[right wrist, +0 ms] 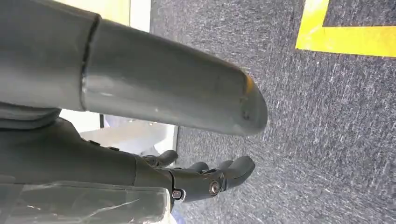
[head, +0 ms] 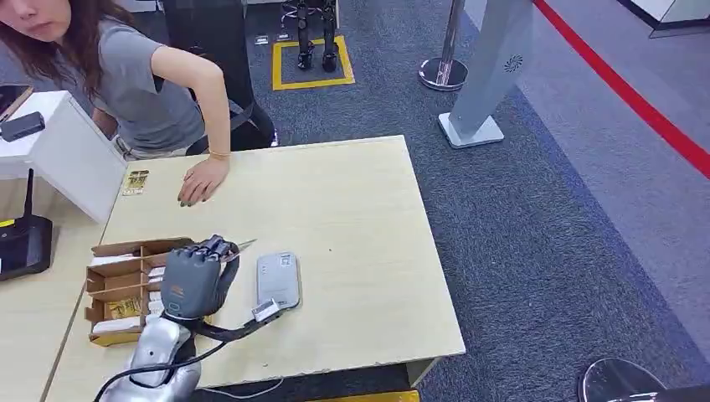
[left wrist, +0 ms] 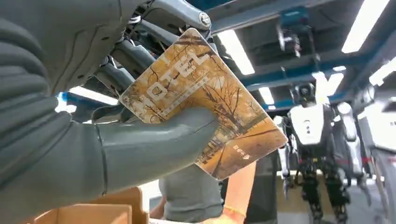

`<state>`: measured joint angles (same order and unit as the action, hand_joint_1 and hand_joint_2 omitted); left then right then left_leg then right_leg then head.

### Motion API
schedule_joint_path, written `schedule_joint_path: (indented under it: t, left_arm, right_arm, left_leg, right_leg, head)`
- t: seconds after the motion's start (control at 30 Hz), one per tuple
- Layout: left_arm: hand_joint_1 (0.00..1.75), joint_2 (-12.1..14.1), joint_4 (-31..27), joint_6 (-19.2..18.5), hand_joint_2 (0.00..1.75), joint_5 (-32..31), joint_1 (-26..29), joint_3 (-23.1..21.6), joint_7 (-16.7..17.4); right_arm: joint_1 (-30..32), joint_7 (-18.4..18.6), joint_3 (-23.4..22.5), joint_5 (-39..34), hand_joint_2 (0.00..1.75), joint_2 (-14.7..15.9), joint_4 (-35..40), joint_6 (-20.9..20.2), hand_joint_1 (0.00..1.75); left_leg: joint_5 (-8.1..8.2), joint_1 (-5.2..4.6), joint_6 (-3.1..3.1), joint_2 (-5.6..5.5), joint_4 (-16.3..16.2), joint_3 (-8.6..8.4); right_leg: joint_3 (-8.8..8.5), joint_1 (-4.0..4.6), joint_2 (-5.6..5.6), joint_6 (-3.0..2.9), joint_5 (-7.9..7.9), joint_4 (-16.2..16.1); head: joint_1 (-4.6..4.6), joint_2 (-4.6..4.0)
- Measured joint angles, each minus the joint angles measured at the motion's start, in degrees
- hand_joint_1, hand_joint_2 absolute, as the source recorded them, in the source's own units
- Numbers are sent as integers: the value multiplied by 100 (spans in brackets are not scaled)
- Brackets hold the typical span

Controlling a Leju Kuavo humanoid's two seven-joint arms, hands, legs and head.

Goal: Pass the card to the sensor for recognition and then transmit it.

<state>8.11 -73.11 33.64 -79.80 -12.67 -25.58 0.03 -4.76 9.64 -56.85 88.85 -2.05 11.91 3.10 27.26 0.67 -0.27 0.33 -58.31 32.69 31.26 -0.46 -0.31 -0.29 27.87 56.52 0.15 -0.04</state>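
A golden-brown card [left wrist: 205,100] printed "MOTEL" with bare trees is raised edge-on above the bench [head: 352,209], just left of the flat grey sensor [head: 278,279] lying near the bench's front.

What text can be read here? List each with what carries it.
"MOTEL": large pale letters on the card held by the left hand.
Small print near that card's lower corner: too blurred to read.
Marks on the grey sensor and the loose card on the table: too small to read.

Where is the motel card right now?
The card is pinched in the robot's left hand, raised over the table between the cardboard box and the grey sensor.
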Motion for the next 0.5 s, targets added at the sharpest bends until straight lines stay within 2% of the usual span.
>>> schedule_joint_path:
  t: [0.27,0.5]
  left_arm:
    - [175,59,714,-8,175,-430,-310,-325,338]
    - [175,61,1226,-63,175,-719,-528,-406,583]
  right_arm:
    - [-16,20,28,7,0,13,0,-35,0]
    - [-26,44,66,15,0,20,0,-59,0]
  left_leg:
    - [0,0,0,-1,0,0]
    - [0,0,0,0,0,1]
  right_leg:
    - [0,0,-1,0,-1,0]
    - [0,0,0,0,-1,1]
  head:
    - [0,2]
    - [0,2]
